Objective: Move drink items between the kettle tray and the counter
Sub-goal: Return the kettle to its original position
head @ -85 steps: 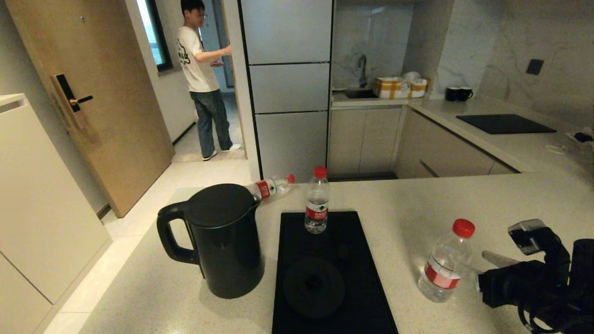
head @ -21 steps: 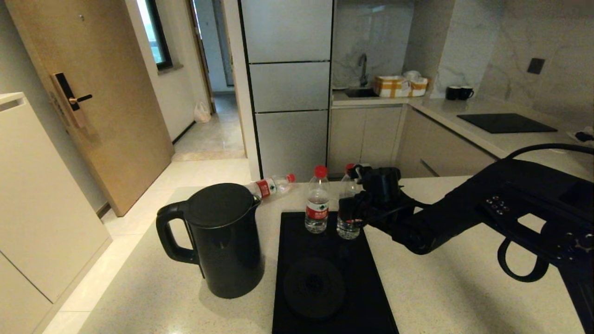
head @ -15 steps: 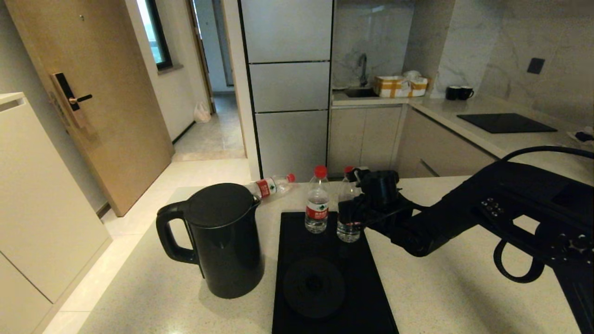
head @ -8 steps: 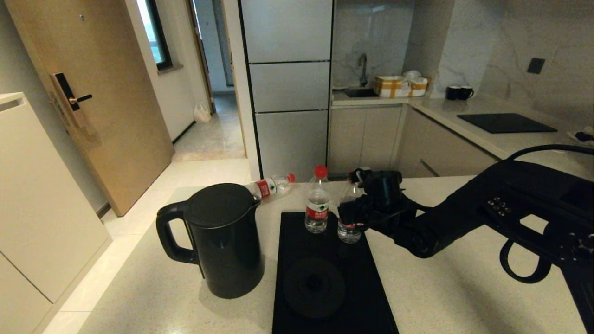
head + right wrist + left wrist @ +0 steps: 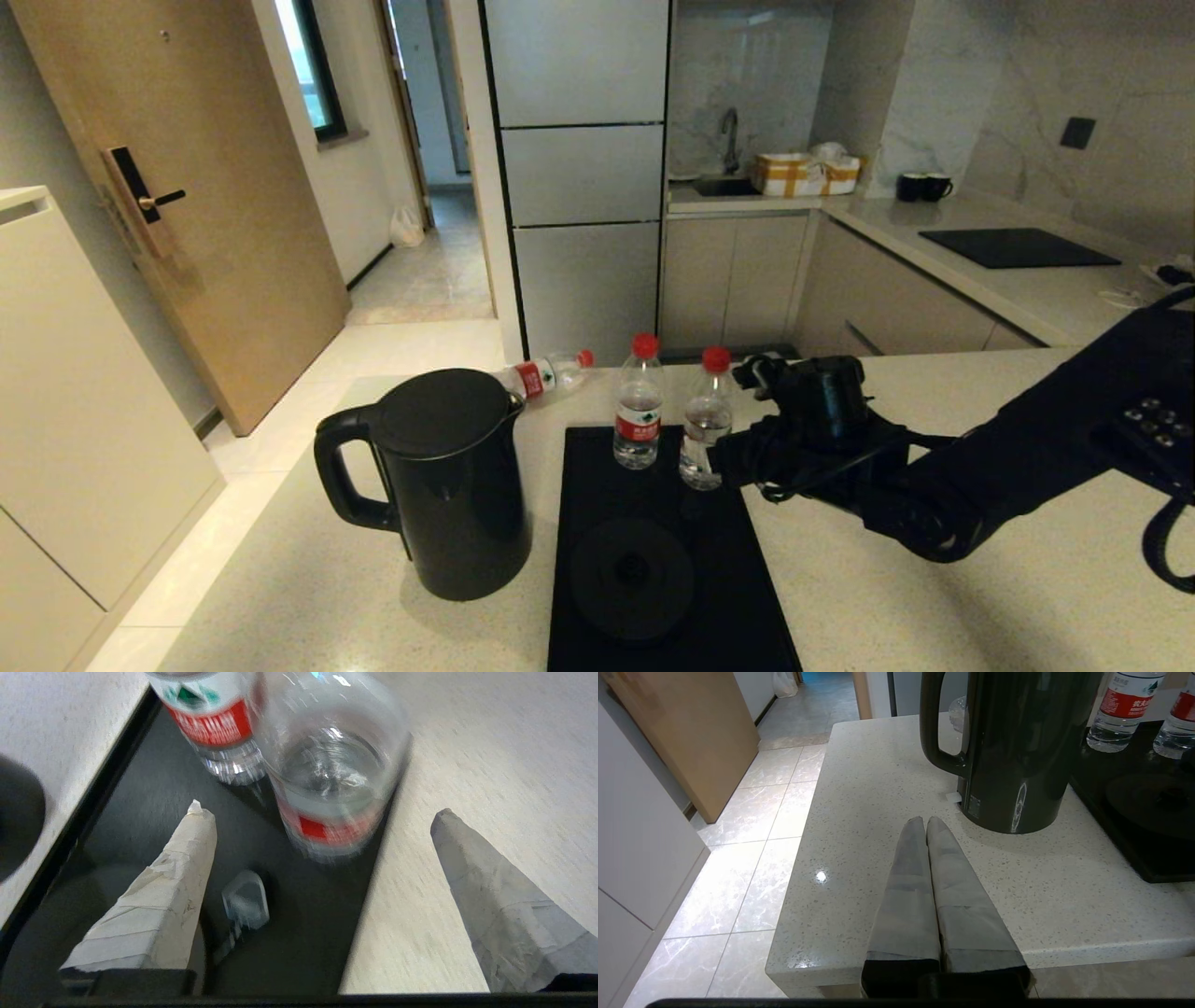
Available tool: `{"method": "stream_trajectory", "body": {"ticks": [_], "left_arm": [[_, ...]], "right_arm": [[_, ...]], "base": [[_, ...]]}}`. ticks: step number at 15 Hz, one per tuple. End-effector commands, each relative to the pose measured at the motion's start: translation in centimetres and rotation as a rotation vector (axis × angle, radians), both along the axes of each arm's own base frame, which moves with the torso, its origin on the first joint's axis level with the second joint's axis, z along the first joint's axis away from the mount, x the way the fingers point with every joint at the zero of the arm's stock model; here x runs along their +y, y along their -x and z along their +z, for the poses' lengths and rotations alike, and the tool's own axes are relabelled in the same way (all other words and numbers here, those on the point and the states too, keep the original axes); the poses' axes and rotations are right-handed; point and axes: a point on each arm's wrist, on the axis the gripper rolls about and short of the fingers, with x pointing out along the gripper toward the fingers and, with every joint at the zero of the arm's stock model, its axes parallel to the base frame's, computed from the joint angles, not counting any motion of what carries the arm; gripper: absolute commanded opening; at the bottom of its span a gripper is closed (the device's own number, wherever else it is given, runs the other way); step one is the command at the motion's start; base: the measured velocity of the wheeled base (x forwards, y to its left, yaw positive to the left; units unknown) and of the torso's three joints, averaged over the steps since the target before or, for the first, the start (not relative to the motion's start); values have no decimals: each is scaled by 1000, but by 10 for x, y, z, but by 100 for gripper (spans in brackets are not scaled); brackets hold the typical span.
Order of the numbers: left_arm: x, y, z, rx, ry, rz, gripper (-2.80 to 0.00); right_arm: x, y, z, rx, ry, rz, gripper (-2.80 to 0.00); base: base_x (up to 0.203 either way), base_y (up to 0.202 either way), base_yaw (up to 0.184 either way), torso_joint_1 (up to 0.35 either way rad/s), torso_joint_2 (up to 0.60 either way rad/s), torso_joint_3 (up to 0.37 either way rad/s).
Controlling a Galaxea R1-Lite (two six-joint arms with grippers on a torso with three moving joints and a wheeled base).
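The small clear plastic water bottle with a red cap (image 5: 707,420) stands upright at the far right corner of the flat black rectangular kettle tray (image 5: 667,551), just beside a matching bottle (image 5: 639,403) on that tray. The right gripper (image 5: 738,459) sits just right of it, jaws wide and empty; the left gripper (image 5: 927,823) is closed. Judged light, thin-walled and smooth: grip mid-body at the label, moderate force.

On the counter (image 5: 934,597) you have the tray (image 5: 747,597) in the middle, with the kettle (image 5: 448,485) just to its left. Two bottles (image 5: 639,403) (image 5: 706,418) stand side by side at the tray's far end, behind the base disc (image 5: 631,579). A third bottle (image 5: 546,373) lies on its side behind the kettle, near the counter's far edge.
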Motion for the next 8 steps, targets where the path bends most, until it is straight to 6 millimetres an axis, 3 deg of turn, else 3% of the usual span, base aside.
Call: {"method": "stream_trajectory", "body": {"ticks": [1, 4, 8], "left_arm": [[0, 0, 0, 1, 0, 0, -280], [0, 0, 0, 0, 0, 0, -280], [0, 0, 0, 0, 0, 0, -280]], "right_arm": [[-19, 21, 30, -46, -27, -20, 0], [-61, 56, 88, -159, -76, -90, 0], [-122, 137, 150, -231, -91, -221, 0]], "base": [[0, 0, 0, 0, 0, 0], [0, 0, 0, 0, 0, 0], [0, 0, 0, 0, 0, 0]]}}
